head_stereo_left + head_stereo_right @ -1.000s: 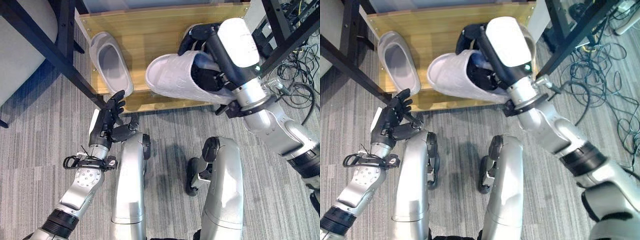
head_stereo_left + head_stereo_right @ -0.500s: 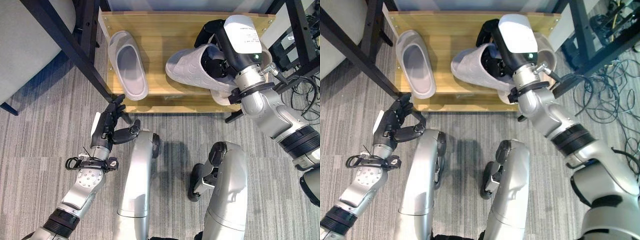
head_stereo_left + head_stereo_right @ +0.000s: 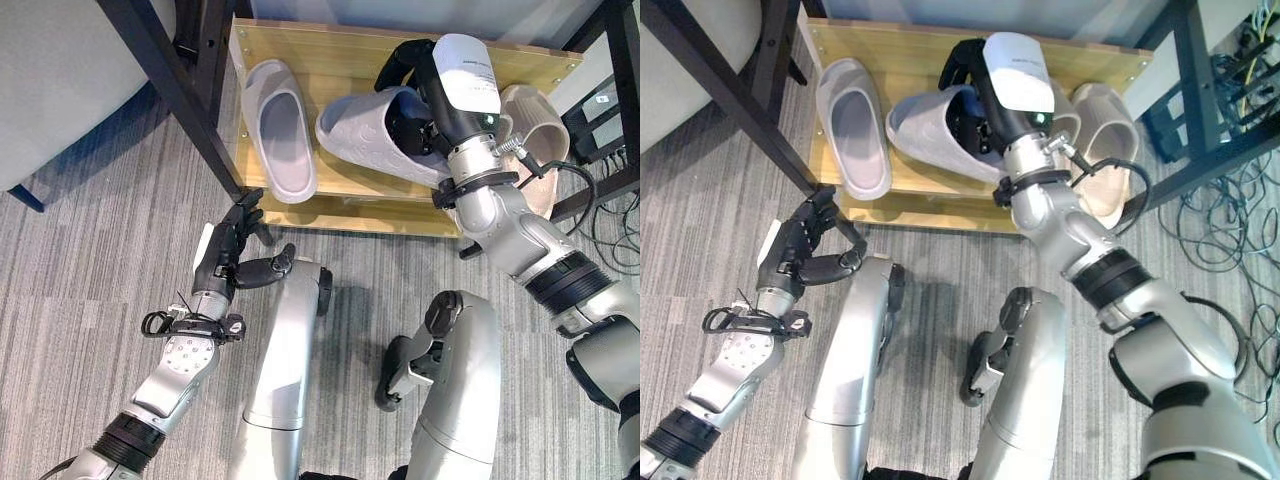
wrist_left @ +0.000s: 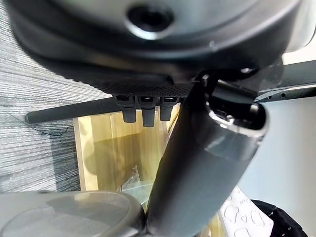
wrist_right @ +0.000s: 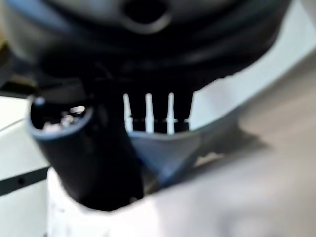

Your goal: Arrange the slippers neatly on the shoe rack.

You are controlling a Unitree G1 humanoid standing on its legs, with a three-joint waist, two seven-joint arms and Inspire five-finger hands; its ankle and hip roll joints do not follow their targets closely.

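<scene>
Grey slipper in the grip: the right hand [image 3: 412, 118] is curling round the strap of a pale grey slipper [image 3: 372, 134], thumb tucked inside the opening, fingers over the outside; the slipper is hanging tilted, toe end down toward the wooden shoe rack [image 3: 344, 52], heel end raised under the palm.
Placed slipper: its grey mate [image 3: 281, 128] is lying flat on the shelf, sole down, just beyond the held toe on the side away from the right hand's wrist, near but apart from it.
Beige pair: two beige slippers [image 3: 1102, 132] are sitting behind the right forearm, on the wrist side of the hand; the nearer one is partly hidden by the arm.
Left hand: the left hand [image 3: 228, 254] is hovering low in front of the rack's front edge, fingers loosely spread and holding nothing, well apart from both grey slippers.
Risk, crooked landing: because the held slipper is lying across the shelf rather than parallel to its mate, letting go now would probably leave it askew.
Risk, knocking the mate: swinging the toe round to straighten it could be pushing the placed slipper toward the shelf's end or front edge.
Risk, snagging: the thumb buried under the strap may be dragging the slipper back out as it is withdrawing.
Risk, elbow sweep: the forearm is passing close over the beige pair and could be nudging them.
</scene>
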